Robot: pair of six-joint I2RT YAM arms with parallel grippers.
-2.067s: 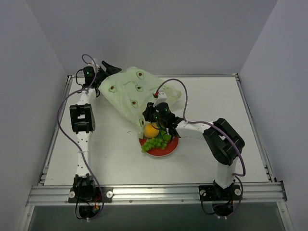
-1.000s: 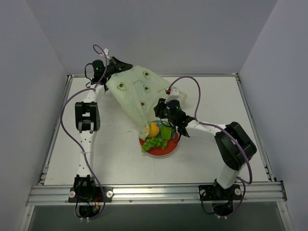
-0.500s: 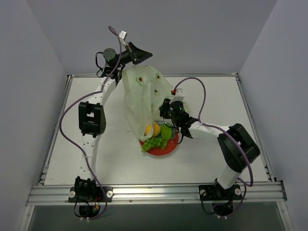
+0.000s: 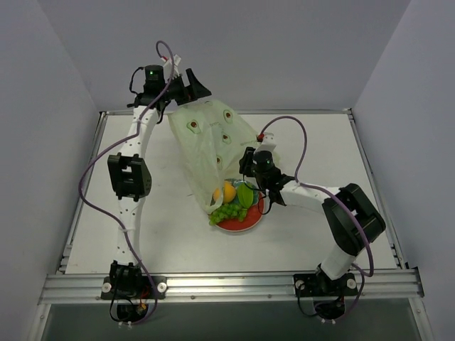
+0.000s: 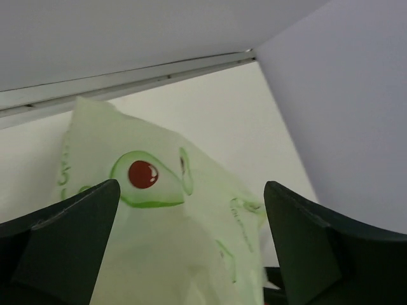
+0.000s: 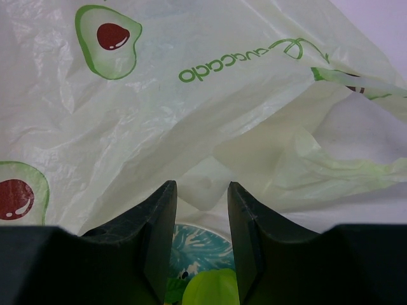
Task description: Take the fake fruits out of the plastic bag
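The plastic bag point(image 4: 210, 145) was thin, pale green, crinkled film printed with avocado halves. It stood raised from the table's far left down to the plate point(image 4: 240, 225), its lower end resting against the round, smooth orange-yellow fruit point(image 4: 226, 191). The knobbly light green grape bunch point(image 4: 227, 211) lay over the plate's near left rim, and a glossy bright green fruit point(image 4: 246, 195) sat just right of the orange one. The plate was round, with a red rim and a teal patterned centre.

The left gripper point(image 4: 197, 85) hung above the bag's top corner, its dark fingers spread wide with the film below them. The right gripper point(image 6: 202, 185) stood at the bag's right edge over the plate, its fingers a little apart with folded film just beyond the tips.

The white table point(image 4: 163, 227) lay bare to the near left and the right. Plain walls closed three sides, and a metal rail point(image 4: 227, 285) ran along the near edge.
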